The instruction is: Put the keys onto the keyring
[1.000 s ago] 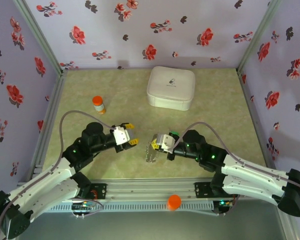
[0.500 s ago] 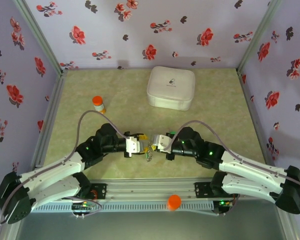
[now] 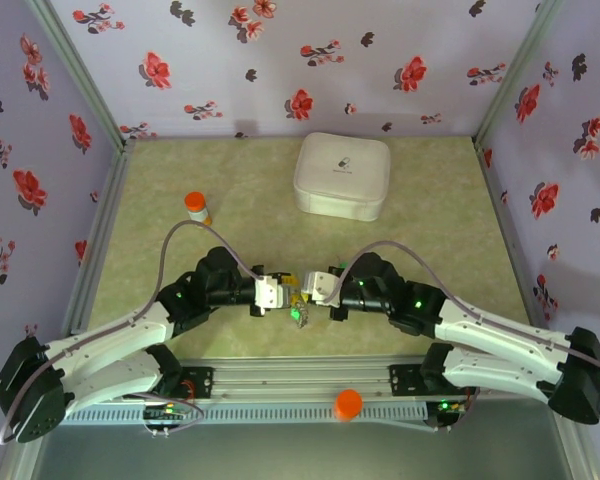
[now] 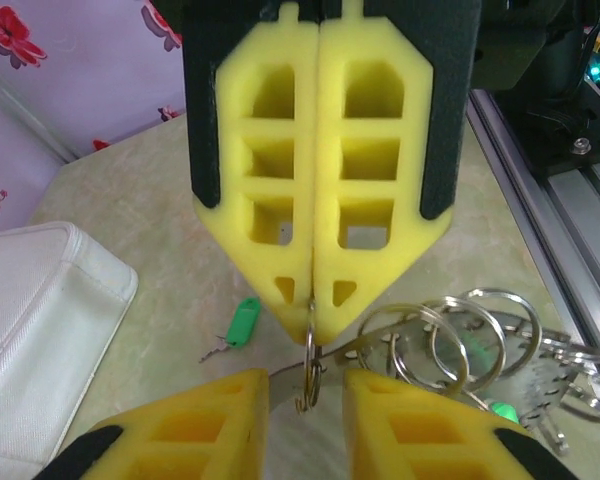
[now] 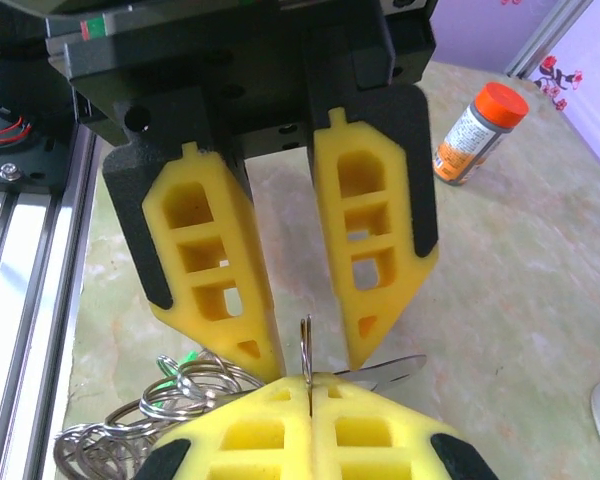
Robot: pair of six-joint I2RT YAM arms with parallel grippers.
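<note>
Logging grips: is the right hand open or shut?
Shut: the right hand has its pads pressed together, pinching the keyring at their tips.

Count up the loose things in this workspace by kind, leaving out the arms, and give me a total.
White case: 1
Orange-capped bottle: 1
Keyring bundle: 1
Green-headed keys: 2, one loose, one in the bundle
Orange round cap on the front rail: 1
Total: 6
</note>
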